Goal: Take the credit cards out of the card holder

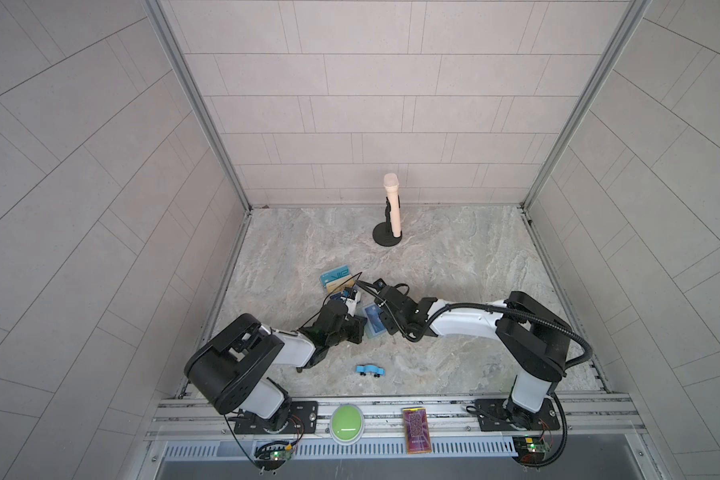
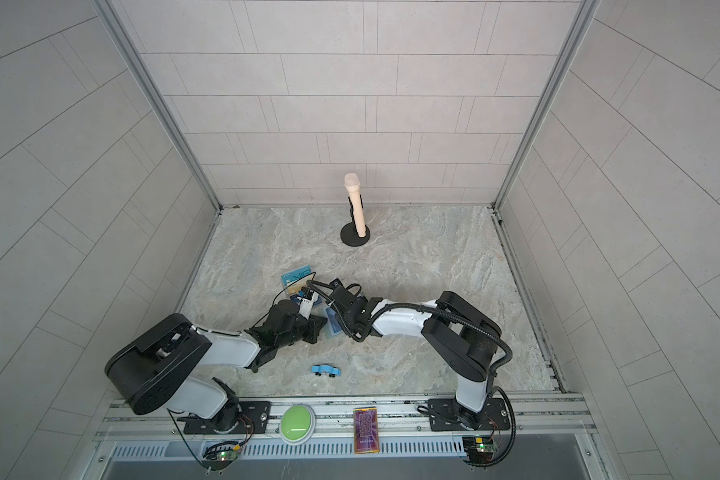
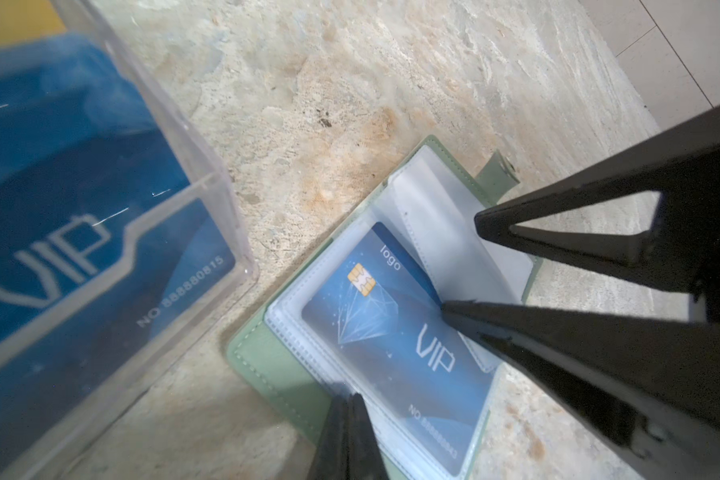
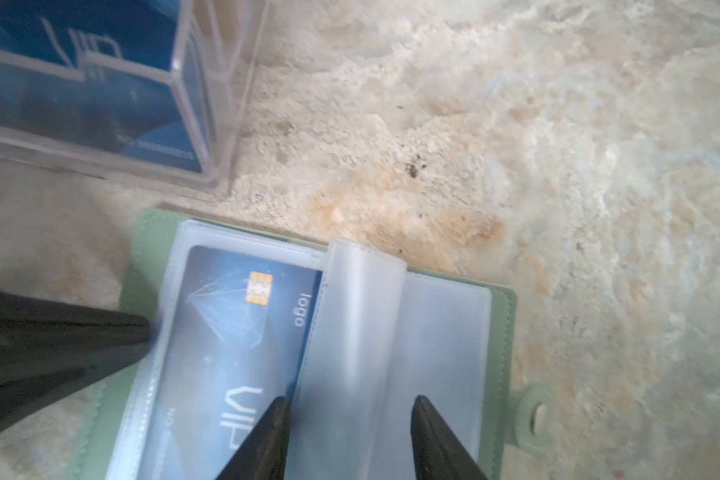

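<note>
The mint-green card holder (image 4: 150, 237) lies open on the marble table, beside the clear stand; both top views show a part of it (image 1: 373, 323) (image 2: 333, 329) between the two wrists. A blue credit card (image 4: 233, 332) with a gold chip and "VIP" print sits in a clear sleeve page (image 3: 395, 353). My left gripper (image 3: 352, 401) is shut, its tip pressing on the sleeve edge by the green cover. My right gripper (image 4: 351, 402) is open and stands astride a raised, bowed clear page (image 4: 362, 316); one fingertip (image 4: 281, 403) rests at the card's edge. The snap tab (image 4: 535, 409) curls up.
A clear acrylic stand (image 3: 208, 195) (image 1: 336, 283) holding blue "VIP" cards is close to the holder. A microphone on a black base (image 1: 391, 216) stands at the back. A blue toy car (image 1: 369, 370) lies near the front. On the front rail sit a green button (image 1: 346, 422) and a patterned card (image 1: 416, 430).
</note>
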Controlling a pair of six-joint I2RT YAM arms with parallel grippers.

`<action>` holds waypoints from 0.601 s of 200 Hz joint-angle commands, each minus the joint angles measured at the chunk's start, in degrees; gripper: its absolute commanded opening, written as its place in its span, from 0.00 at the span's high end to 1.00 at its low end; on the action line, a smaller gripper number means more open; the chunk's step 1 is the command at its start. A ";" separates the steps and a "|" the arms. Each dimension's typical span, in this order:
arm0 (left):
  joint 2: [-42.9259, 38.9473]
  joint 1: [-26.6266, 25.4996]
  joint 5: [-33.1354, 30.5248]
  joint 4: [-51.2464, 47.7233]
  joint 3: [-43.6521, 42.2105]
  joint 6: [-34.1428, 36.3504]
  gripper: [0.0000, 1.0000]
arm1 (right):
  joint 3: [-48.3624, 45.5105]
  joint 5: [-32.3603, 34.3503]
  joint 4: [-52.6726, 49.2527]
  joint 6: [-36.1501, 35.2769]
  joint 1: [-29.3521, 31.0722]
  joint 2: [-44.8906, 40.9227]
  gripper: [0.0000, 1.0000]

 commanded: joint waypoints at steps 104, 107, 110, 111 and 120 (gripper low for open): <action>2.44 -1.28 1.23 -8.75 -0.32 1.51 1.00 | -0.18 6.11 -12.70 -0.03 -5.00 -11.23 0.46; 2.42 -1.28 1.15 -8.77 -0.32 1.51 1.00 | 0.14 5.01 -13.16 -0.08 -5.29 -11.44 0.46; 2.47 -1.28 1.07 -8.84 -0.32 1.50 1.00 | 0.50 4.20 -13.58 0.00 -5.51 -11.69 0.45; 2.48 -1.28 1.06 -8.81 -0.32 1.53 1.00 | 0.63 3.95 -13.73 0.03 -5.58 -11.78 0.45; 2.44 -1.28 1.03 -8.91 -0.24 1.48 1.00 | 1.46 2.07 -14.63 -0.02 -5.82 -12.69 0.45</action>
